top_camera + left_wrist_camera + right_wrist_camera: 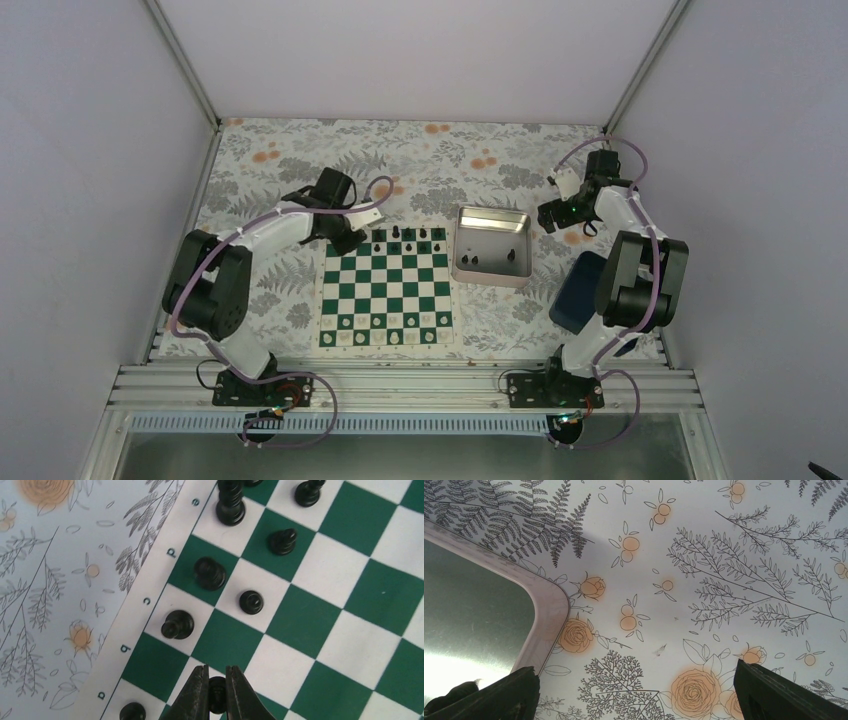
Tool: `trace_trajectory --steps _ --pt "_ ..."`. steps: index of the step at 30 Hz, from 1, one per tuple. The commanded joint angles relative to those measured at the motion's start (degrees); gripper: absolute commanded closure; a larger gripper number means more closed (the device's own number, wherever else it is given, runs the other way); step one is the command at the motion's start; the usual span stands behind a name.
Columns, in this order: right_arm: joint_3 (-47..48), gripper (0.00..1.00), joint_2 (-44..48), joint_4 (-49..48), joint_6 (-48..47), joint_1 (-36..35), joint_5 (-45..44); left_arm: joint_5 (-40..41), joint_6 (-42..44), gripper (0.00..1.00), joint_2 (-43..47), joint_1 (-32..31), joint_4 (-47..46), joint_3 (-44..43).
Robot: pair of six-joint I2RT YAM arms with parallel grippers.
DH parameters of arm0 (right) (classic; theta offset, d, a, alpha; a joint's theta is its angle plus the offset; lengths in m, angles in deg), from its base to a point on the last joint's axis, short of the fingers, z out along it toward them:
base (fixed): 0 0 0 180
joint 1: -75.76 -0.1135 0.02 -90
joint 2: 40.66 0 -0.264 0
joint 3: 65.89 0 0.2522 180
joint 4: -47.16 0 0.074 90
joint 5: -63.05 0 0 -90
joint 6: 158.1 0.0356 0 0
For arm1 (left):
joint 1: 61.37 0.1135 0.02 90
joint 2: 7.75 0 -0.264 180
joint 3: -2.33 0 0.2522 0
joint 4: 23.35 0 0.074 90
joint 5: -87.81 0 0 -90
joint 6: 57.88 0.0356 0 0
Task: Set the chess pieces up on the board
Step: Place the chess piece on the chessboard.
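The green-and-white board (385,285) lies mid-table. My left gripper (350,240) is at its far-left corner, shut on a small black chess piece (217,695) over a white square in the second row from the edge, near file b (216,680). Several black pieces stand around it in the left wrist view: one on the corner square (132,711), others at c (178,624) and d (209,573), and a pawn (251,601). My right gripper (550,215) is open and empty above the tablecloth (639,690), beside the tray's corner.
The silvery tray (491,247) stands right of the board with a few black pieces (470,262) inside; its rim shows in the right wrist view (549,610). A dark blue box (575,295) lies by the right arm. White pieces (385,337) line the board's near rows.
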Motion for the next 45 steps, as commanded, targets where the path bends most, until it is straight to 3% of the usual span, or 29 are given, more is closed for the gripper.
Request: trace_trajectory --steps 1,15,45 --pt "0.97 0.0 -0.97 0.21 -0.37 -0.22 -0.48 -2.58 -1.31 0.94 1.96 1.58 -5.22 2.79" --pt "0.54 0.0 -0.93 -0.02 -0.11 -0.26 -1.01 -7.02 -5.7 0.94 -1.07 1.69 -15.25 6.69" --pt "0.18 0.0 -1.88 -0.05 -0.19 -0.2 -1.32 -8.09 -3.68 0.94 -4.96 2.39 -14.14 6.69"
